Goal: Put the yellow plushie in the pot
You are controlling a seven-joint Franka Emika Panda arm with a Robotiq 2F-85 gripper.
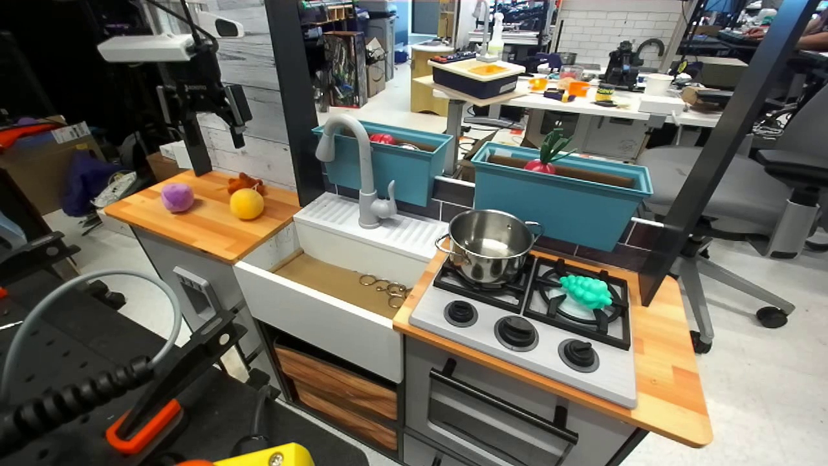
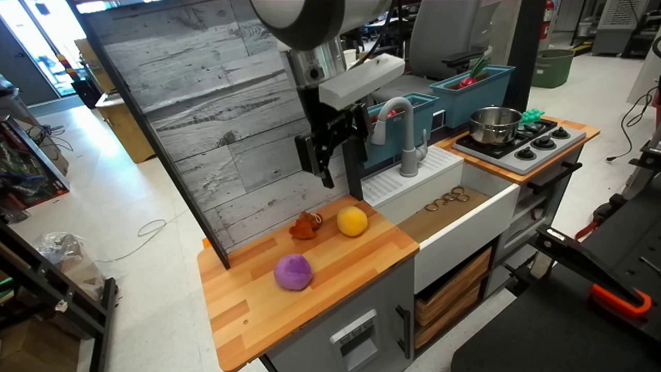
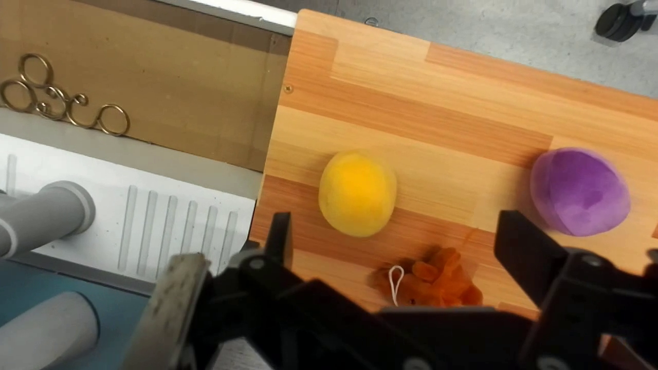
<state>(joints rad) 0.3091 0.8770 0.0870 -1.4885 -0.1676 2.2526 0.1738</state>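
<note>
Black gripper hangs over the wooden counter, its fingers wide apart. Lower, on this counter, rests the yellow toy, round and soft-looking. Near it lies a crumpled orange toy, farther a smooth purple toy. White sink and grey tap lie between the counter and the shiny steel pot, on the stove near bumpy green grapes.

Round yellow plushie on wooden counter, shiny pot upright on stove
</note>
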